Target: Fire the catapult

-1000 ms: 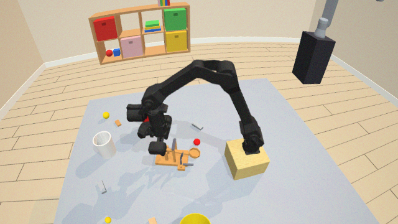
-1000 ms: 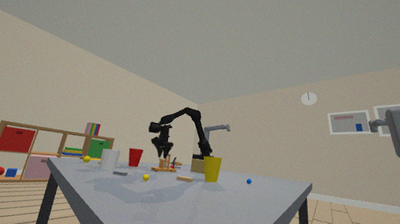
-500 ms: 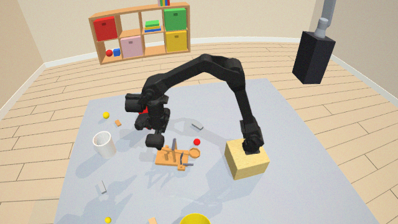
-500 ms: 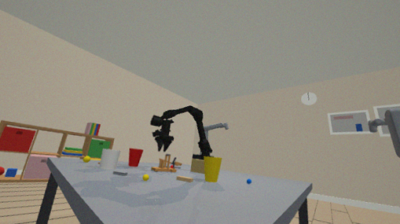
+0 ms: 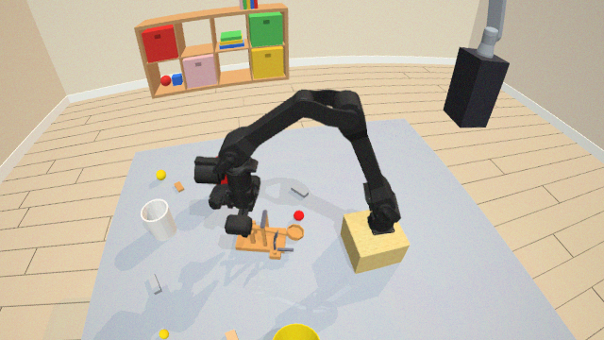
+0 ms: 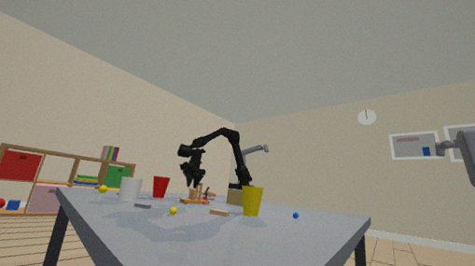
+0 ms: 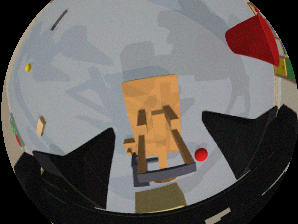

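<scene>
The orange catapult [image 5: 245, 246] [image 6: 194, 201] [image 7: 150, 87] stands on the table, its arm lying low and its round cup [image 5: 295, 232] towards the robot's base. The cup looks empty in the top view. A red ball [image 5: 298, 215] [image 6: 204, 198] [image 7: 201, 154] lies on the table beside the catapult, near the cup. The white mug [image 5: 159, 221] [image 6: 130, 190] stands upright beyond the catapult's far end and is outside the wrist view. My gripper [image 6: 193, 186] [image 7: 158, 122] is wide open and empty, pointing down above the catapult. The arm partly hides the contact area in the top view.
A red cup [image 6: 160, 187] [image 7: 255, 40] stands behind the gripper, and a yellow cup [image 5: 296, 332] [image 6: 251, 201] at the near side. Yellow balls [image 5: 160, 175] [image 5: 163, 333], a blue ball [image 6: 295, 215] and small blocks [image 5: 179, 186] [image 5: 299, 192] lie around. The arm's base stands on a beige block [image 5: 377, 257].
</scene>
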Controlling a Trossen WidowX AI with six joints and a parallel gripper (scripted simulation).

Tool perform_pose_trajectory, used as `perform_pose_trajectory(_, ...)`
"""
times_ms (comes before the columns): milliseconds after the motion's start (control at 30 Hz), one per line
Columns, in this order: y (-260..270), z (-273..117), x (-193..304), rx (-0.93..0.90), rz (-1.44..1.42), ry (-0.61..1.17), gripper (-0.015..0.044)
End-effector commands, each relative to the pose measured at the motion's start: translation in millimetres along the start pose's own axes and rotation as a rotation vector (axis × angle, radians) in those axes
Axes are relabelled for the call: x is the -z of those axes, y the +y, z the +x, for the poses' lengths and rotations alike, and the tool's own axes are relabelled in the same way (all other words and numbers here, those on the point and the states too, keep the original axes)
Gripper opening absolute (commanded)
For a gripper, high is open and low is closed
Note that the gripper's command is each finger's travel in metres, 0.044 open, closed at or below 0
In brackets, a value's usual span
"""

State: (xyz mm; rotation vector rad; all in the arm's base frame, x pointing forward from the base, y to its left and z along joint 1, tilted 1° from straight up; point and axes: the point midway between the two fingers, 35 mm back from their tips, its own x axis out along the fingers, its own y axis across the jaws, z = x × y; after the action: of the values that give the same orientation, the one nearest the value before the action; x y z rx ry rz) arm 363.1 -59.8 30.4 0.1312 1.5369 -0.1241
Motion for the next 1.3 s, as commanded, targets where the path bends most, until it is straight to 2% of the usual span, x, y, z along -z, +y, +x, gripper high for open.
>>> perform_pose_trajectory(0,0,10,1,0.002,0.002,0.008,0.0440)
perform_pose_trajectory(933,0,49,2,0.002,0.002,0.008,0.0440)
perform_pose_trajectory(1267,0,46,2,0.000,-0.001,0.006,0.0177)
